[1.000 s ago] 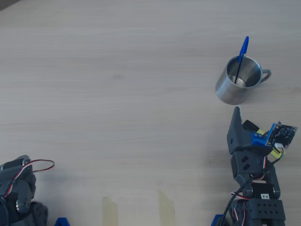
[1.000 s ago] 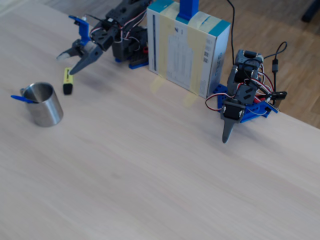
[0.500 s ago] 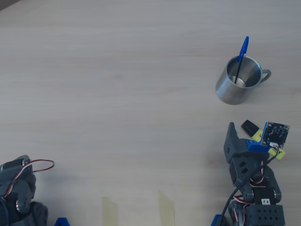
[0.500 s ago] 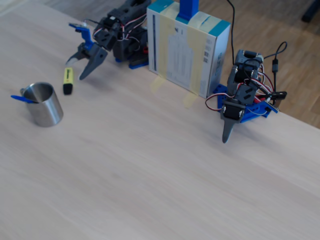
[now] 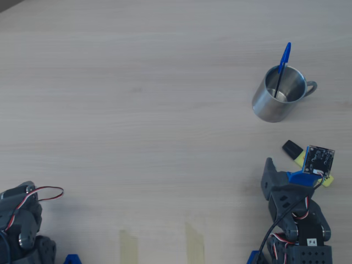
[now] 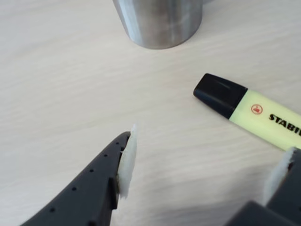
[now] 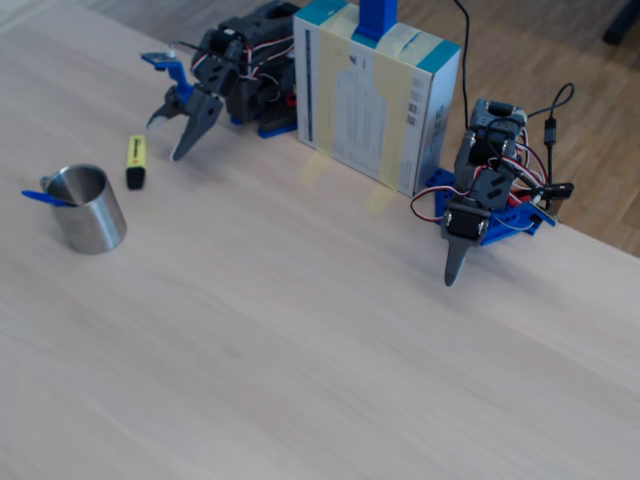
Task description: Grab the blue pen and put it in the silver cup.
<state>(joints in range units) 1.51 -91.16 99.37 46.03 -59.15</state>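
Hobby robotics desk, pale wood table (image 7: 300,330), two small arms, wood-plank floor (image 7: 560,40)

A yellow highlighter (image 6: 254,111) lies on the table (image 5: 137,110) near a silver cup

Your silver cup (image 5: 278,96) was polished metal, glossy enough to carry soft streaked reflections on its wall in the wrist view (image 6: 160,21). Under it, the table (image 5: 137,99) looked like pale wood-grain laminate, smooth and matt. The blue pen (image 5: 282,61) standing in the cup had a shiny blue plastic cap. Near the cup, the highlighter (image 6: 256,113) showed smooth matt yellow plastic with a black, faintly glossy cap. Your gripper (image 6: 200,167) was dark matt plastic; its fingertips (image 6: 127,160) wore whitish, rough-looking padding.
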